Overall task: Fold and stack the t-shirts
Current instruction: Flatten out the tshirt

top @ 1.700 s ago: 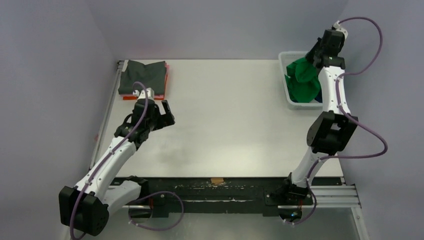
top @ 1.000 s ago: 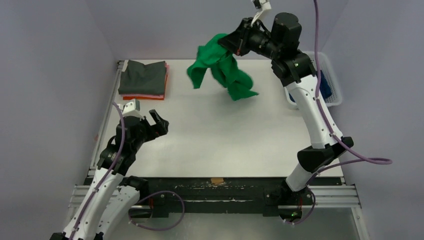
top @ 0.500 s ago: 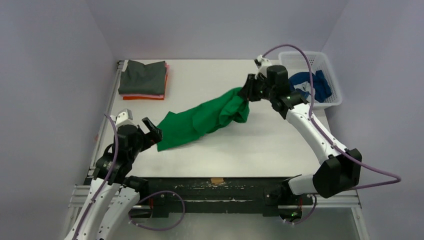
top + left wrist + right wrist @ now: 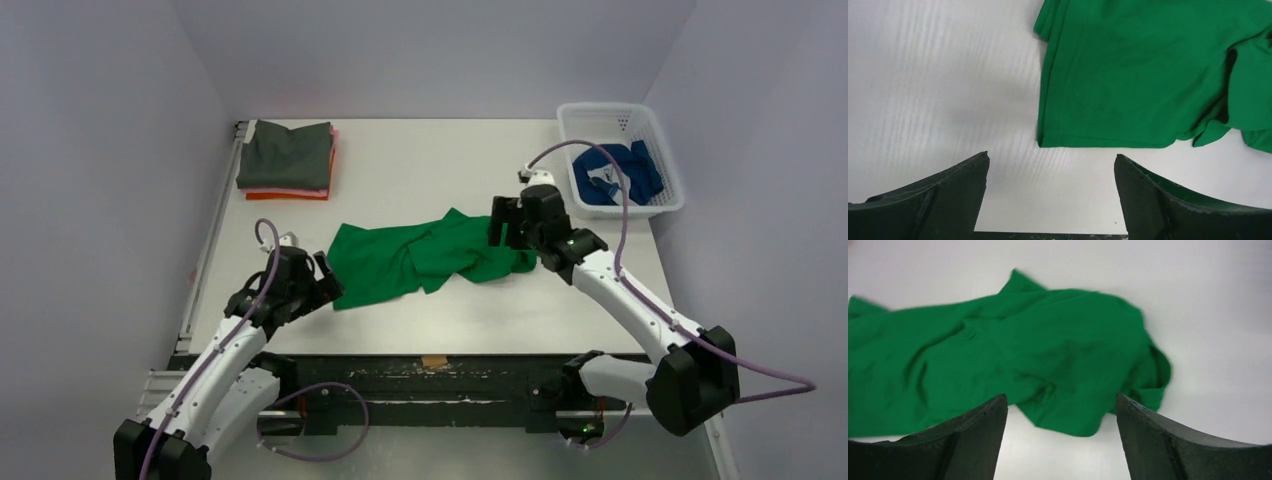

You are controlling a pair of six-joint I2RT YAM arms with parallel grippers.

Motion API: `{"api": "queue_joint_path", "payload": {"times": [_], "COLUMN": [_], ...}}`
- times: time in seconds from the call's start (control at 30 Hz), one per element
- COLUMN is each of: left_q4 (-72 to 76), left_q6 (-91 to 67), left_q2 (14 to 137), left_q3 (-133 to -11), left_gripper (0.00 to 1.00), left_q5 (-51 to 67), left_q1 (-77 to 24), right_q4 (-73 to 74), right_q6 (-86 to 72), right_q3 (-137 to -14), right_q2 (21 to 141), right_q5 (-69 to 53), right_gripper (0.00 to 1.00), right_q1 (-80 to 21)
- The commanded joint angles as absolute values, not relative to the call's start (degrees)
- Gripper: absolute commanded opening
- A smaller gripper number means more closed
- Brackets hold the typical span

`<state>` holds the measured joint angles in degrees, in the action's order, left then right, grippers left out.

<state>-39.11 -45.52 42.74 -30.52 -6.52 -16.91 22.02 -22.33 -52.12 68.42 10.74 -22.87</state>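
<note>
Fingers (image 4: 948, 200) of the left gripper (image 4: 1050, 160) stand wide apart with nothing between them but bare table, and the right gripper (image 4: 1060, 400) is spread not quite as wide, gripping nothing that its wrist view shows. The bright green crumpled cotton t-shirt (image 4: 420, 258) lies loose on the white table (image 4: 430, 160), between the two grippers. Its long axis runs left to right, and its left end sits a little closer to the arm bases than its right end. The relation that matters is at that left end. There a straight hemmed edge with a clear corner (image 4: 1040, 145) lies flat just ahead of the left gripper, slightly left of the midline between its fingers, so this arm looks better placed for a clean pinch. The right gripper hovers over the shirt's right end, where the cloth is bunched and creased and no edge reads clearly. Open room lies on the far side of the green shirt, and a narrower strip on its near side. The folded pile of shirts, dark grey on top over pink and orange (image 4: 288, 160), sits just behind the shirt's left end. The white plastic lattice basket (image 4: 600, 108) holding a blue shirt (image 4: 610, 170) stands to its far right.
</note>
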Motion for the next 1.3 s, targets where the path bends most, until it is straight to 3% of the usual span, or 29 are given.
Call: {"api": "queue_joint_path", "payload": {"times": [0.0, 0.23, 0.37, 0.57, 0.73, 1.13, 1.2, 1.27], "left_q4": [-31.91, -26.30, -24.39, -20.90, -20.39, -21.40, -21.48, -21.62], "left_q6": [-47.82, -48.35, -48.25, -47.90, -46.52, -45.32, -45.45, -45.52], "left_q2": [43.95, 50.53, 56.18, 61.18, 63.27, 58.82, 58.64, 58.47], "left_q3": [-25.46, -23.07, -24.28, -24.73, -25.98, -26.28, -26.19, -26.21], "left_gripper": [0.89, 0.80, 0.71, 0.40, 0.00, 0.00, 0.00, 0.00], "left_q5": [3.29, 6.60, 6.21, 7.55, 5.54, 3.07, 3.03, 2.86], "left_q1": [-16.96, -17.05, -17.31, -18.95, -19.77, -19.75, -19.78, -19.78], "right_q4": [16.41, 16.64, 19.34, 19.77, 18.99, 18.77, 19.56, 21.18], "right_q6": [-25.36, -23.73, -23.85, -25.41, -24.41, -24.52, -26.07, -28.32], "right_q3": [-48.18, -55.54, -59.28, -58.66, -57.91, -62.07, -62.14, -61.93], "right_q2": [71.90, 85.87, 92.98, 94.40, 94.52, 102.82, 103.48, 103.62], "right_q5": [5.40, 5.84, 7.99, 9.17, 8.04, 13.54, 16.18, 19.53], "right_gripper": [0.74, 0.67, 0.66, 0.65, 0.64, 0.60, 0.55, 0.44], "right_q1": [-31.06, -47.11, -50.47, -50.62, -50.83, -52.76, -52.90, -52.91]}}
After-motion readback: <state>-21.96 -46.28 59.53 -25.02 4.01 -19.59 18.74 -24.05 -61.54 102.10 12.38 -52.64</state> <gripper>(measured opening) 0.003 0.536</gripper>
